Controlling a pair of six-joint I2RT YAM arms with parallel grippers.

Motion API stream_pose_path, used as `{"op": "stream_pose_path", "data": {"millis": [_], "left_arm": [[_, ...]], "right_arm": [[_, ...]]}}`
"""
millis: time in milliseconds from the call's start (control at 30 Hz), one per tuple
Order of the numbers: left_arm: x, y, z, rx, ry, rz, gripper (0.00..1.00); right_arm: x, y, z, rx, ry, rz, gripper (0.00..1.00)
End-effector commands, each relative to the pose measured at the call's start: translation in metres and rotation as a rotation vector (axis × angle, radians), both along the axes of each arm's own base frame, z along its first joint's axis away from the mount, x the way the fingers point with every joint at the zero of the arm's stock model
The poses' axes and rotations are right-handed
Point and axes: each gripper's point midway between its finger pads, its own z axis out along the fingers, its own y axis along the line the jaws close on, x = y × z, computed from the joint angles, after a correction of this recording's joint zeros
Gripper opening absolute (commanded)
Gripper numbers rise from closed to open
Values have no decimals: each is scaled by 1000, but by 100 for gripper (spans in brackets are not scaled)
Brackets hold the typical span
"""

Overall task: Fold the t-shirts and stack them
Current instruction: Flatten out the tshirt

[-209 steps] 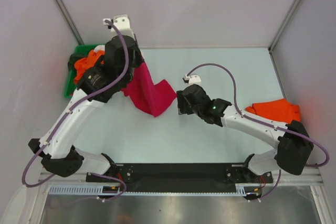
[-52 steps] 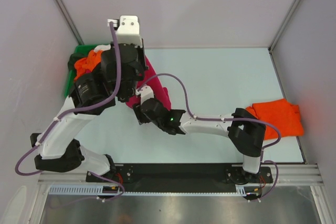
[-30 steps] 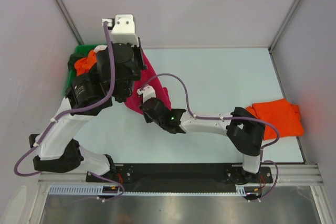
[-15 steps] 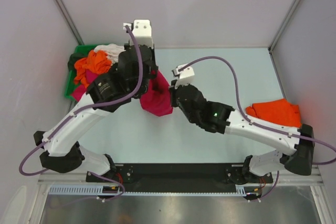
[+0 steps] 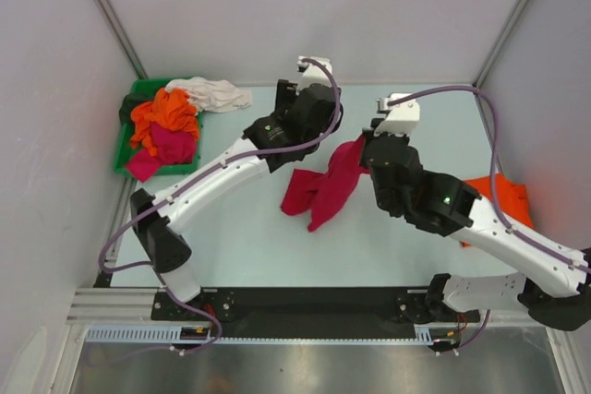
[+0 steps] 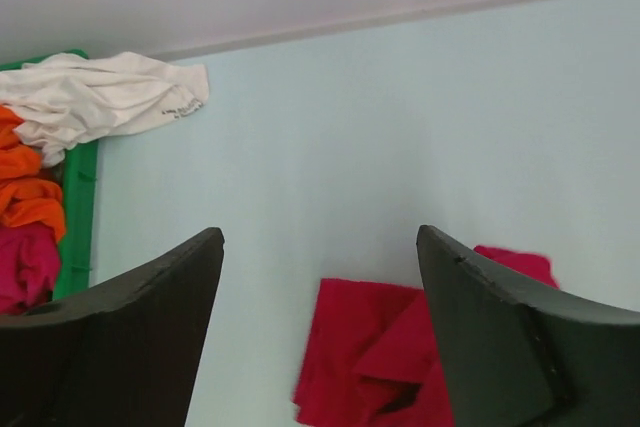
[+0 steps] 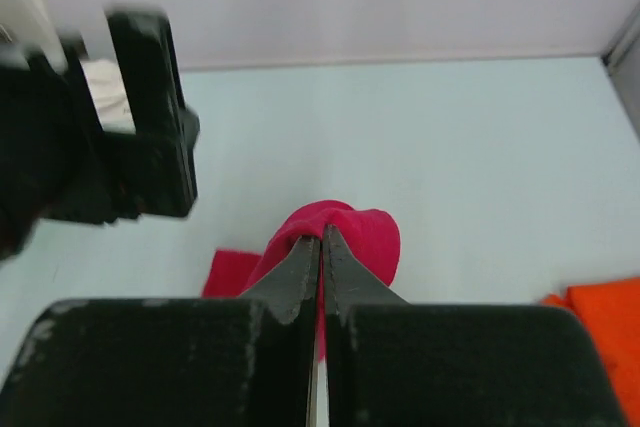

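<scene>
Here, one crimson t-shirt (image 5: 319,193); right hand (image 7: 320,239) pinching it

The pale blue worktop (image 5: 240,228) carries a green bin (image 5: 137,91) in its far-left corner, a white shirt (image 5: 214,94) spilling from the bin onto the surface, a red shirt (image 5: 319,189) near the middle with its lower folds lying flat, and an orange shirt (image 5: 503,193) at the right edge.

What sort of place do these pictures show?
Probably a robot test cell in a laboratory: plain walls with metal corner posts, robot arms bolted to a black rail, and a green bin of shirts.
</scene>
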Motion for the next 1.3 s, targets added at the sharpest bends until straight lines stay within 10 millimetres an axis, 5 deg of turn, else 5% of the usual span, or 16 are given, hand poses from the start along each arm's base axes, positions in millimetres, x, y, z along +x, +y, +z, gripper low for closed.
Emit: {"op": "stream_pose_path", "data": {"millis": [0, 167, 300, 467, 667, 700, 733, 767, 1067, 1167, 1200, 1267], "left_arm": [[2, -15, -5, -81, 14, -25, 87], [-7, -23, -31, -125, 84, -59, 88], [-18, -36, -54, -186, 151, -123, 89], [-37, -51, -85, -248, 241, -203, 88], [-64, -57, -86, -331, 225, -277, 88], [-66, -59, -81, -355, 211, -293, 88], [-71, -56, -80, -367, 207, -297, 88], [-72, -54, -78, -375, 201, -298, 88], [-85, -14, -57, -398, 124, -241, 89], [-86, -3, -59, -378, 123, -211, 89], [-86, 0, -59, -374, 122, -201, 89], [-87, 7, -60, -361, 118, -176, 89]], "right_arm": [[-3, -70, 63, 77, -121, -205, 0], [-8, -107, 116, 127, -220, -282, 0], [-12, -112, 146, 168, -275, -259, 0], [-8, -91, 159, 130, -281, -170, 0], [-7, -60, 196, 109, -336, -49, 0], [-4, -48, 196, 89, -330, -13, 0], [13, -24, 172, -15, -258, -2, 0], [11, -30, 190, 15, -263, -14, 0], [5, -19, 215, 94, -356, 29, 0], [35, -39, 194, 111, -234, -30, 0], [48, -35, 169, 69, -152, -17, 0], [64, -55, 150, 86, -123, -75, 0]]}}
